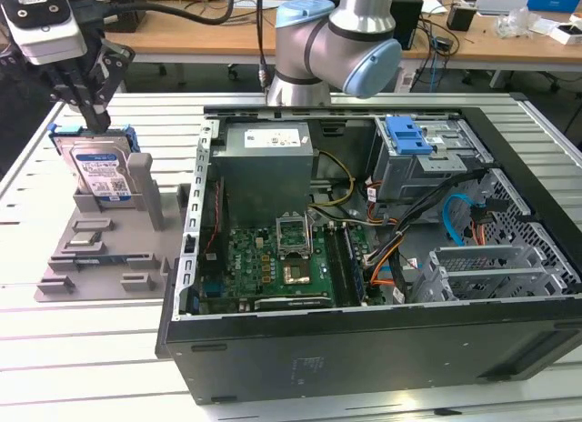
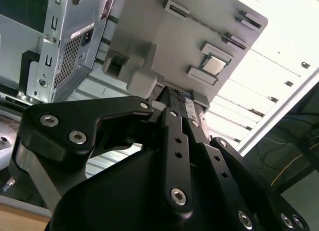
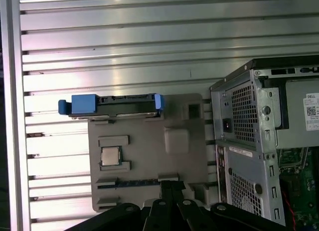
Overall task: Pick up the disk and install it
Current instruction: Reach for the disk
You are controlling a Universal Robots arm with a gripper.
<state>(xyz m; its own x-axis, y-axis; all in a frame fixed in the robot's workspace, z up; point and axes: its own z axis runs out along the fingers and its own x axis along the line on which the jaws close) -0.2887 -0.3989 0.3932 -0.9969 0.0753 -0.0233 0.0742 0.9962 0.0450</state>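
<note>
At the exterior view's left, the gripper [image 1: 91, 115] hangs directly over the disk [image 1: 98, 172], at or just above its top edge; whether it is clamped or loose I cannot tell. The disk stands on edge in the grey holder [image 1: 127, 249], labelled face toward the camera, its top edge running crosswise beneath the tool. To the right, well apart, lies the open computer case [image 1: 364, 358].
</note>
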